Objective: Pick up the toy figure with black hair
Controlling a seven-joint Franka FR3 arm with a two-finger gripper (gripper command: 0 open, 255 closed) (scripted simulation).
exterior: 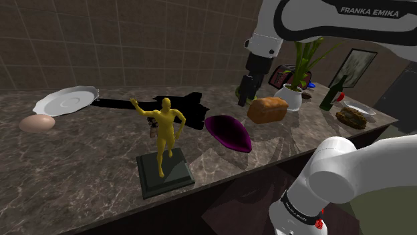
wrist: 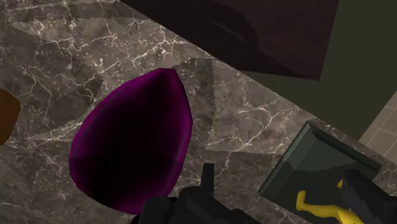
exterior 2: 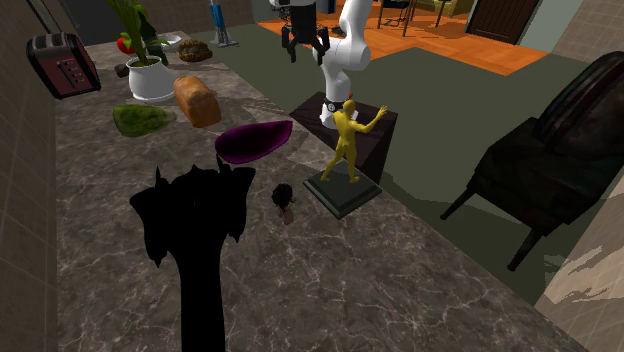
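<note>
The toy figure (exterior 2: 285, 198) is small with black hair. It lies on the marble counter (exterior 2: 330, 270) between a yellow statue (exterior 2: 349, 135) and a flat black shape (exterior 2: 190, 215). In the shoulder view the toy figure (exterior: 154, 125) peeks out behind the yellow statue (exterior: 166, 130). My gripper (exterior: 246, 100) hangs open well above the counter, over toward the bread loaf (exterior: 267, 109) and away from the figure. In the wrist view the gripper (wrist: 280, 177) has its fingers apart above a purple bowl-like thing (wrist: 130, 149) and the statue's dark base (wrist: 318, 162).
A white plate (exterior: 65, 101) and a pale egg-shaped thing (exterior: 37, 123) sit at the shoulder view's left. A potted plant (exterior: 294, 93), a dark bottle (exterior: 327, 97) and a toaster (exterior 2: 62, 62) stand toward the bread's end. The counter edge runs just beyond the statue.
</note>
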